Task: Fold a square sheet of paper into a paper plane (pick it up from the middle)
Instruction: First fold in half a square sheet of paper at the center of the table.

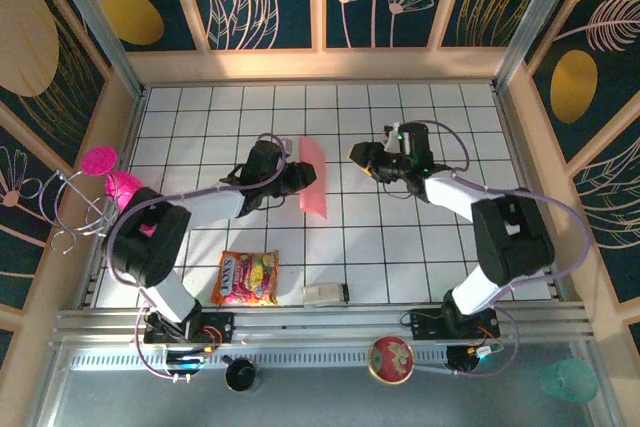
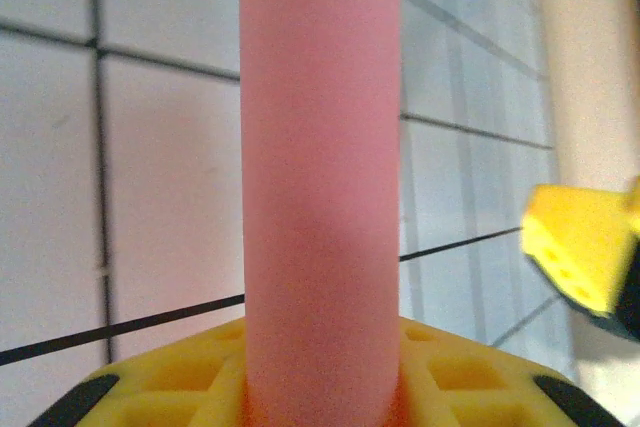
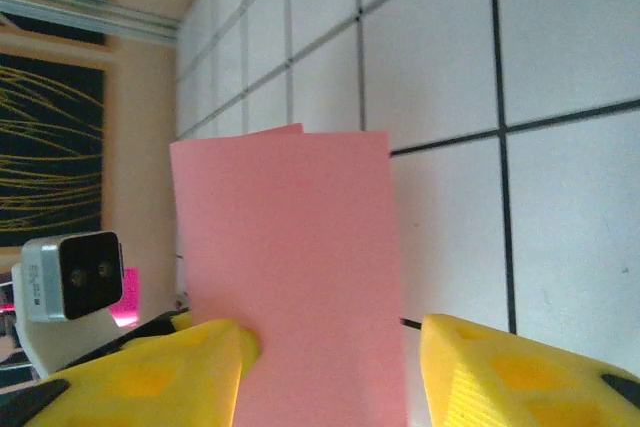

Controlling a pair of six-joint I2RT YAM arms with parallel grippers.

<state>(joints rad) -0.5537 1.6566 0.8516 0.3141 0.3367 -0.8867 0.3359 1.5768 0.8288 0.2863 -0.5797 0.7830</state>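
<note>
From above, the sheet of paper (image 1: 313, 179), folded to a narrow pink strip, sits mid-tabletop (image 1: 400, 247) between the left gripper (image 1: 292, 177), which touches it, and the right gripper (image 1: 362, 157) just beside it. At the left wrist, the fingers (image 2: 470, 377) stand narrow, pinching the sheet (image 2: 320, 197) from both sides. At the right wrist, the fingers (image 3: 500, 367) stand wide, neither touching the sheet (image 3: 290, 267). Light, limp and easily creased, it probably wants a gentle pinch near the fold, mid-length.

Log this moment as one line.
left tool: shut on pink paper | right tool: open, not gripping | paper: folded, not yet a plane
</note>
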